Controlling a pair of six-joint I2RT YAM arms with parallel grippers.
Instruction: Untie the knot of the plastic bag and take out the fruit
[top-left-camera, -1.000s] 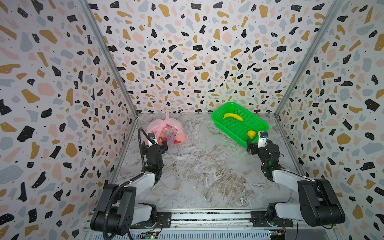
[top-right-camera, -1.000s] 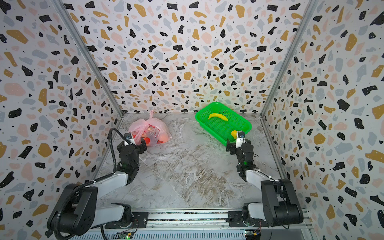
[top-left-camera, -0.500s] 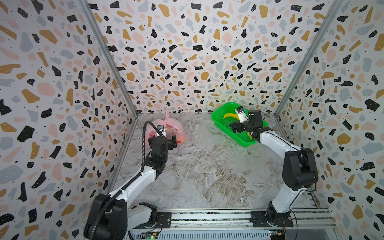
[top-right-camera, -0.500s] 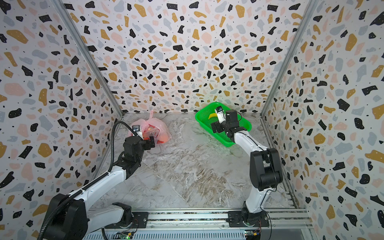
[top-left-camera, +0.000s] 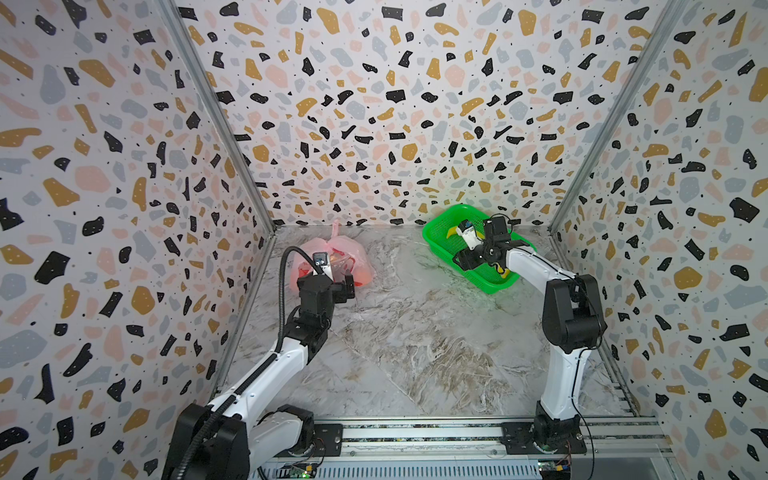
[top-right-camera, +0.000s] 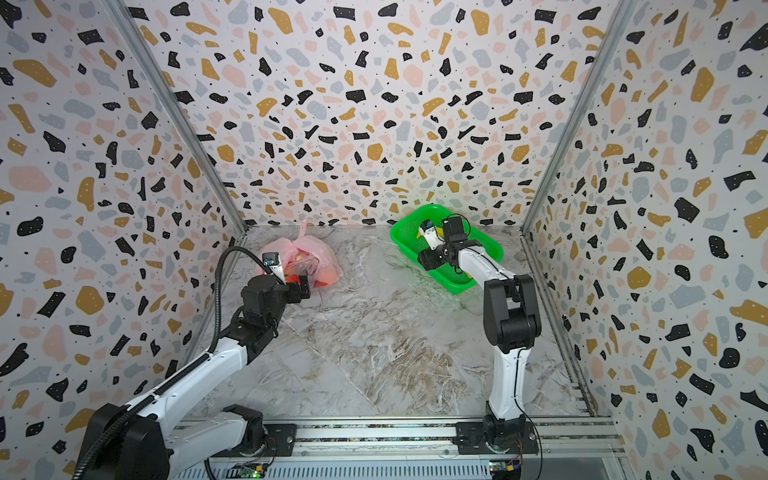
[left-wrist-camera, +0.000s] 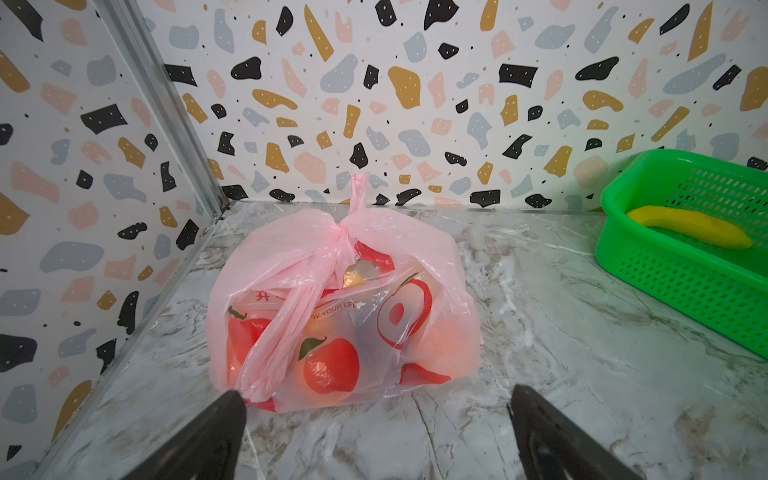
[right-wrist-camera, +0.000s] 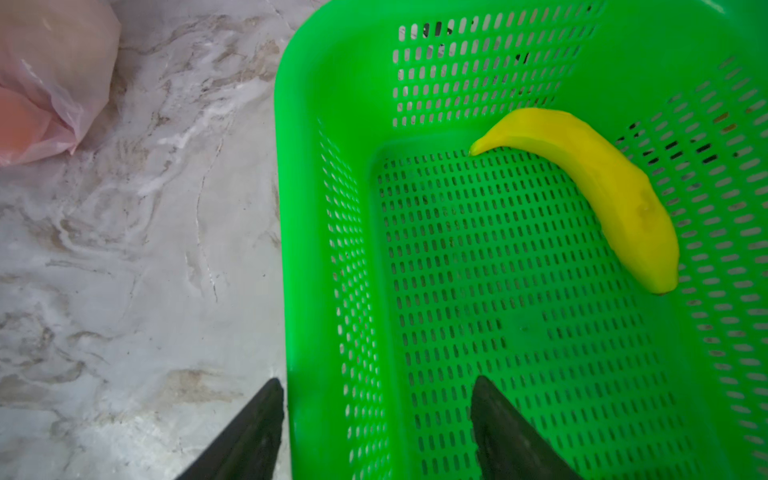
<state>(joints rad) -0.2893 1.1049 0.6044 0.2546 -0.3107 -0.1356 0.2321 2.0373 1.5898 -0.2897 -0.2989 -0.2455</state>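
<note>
One plastic bag is lying at the left centre in both top views, and it is carrying one knot. One green basket is sitting at the right centre. It is holding one banana and one small yellow piece, partly hidden. The fruit inside the bag is showing only as blurred orange shapes, too vague for counting. Two arms are reaching in, the left arm and the right arm.

A green mesh basket sits on the marble table at the back right, near the terrazzo wall. A yellow banana lies inside it, along the edge of the floor, against a perforated side.
</note>
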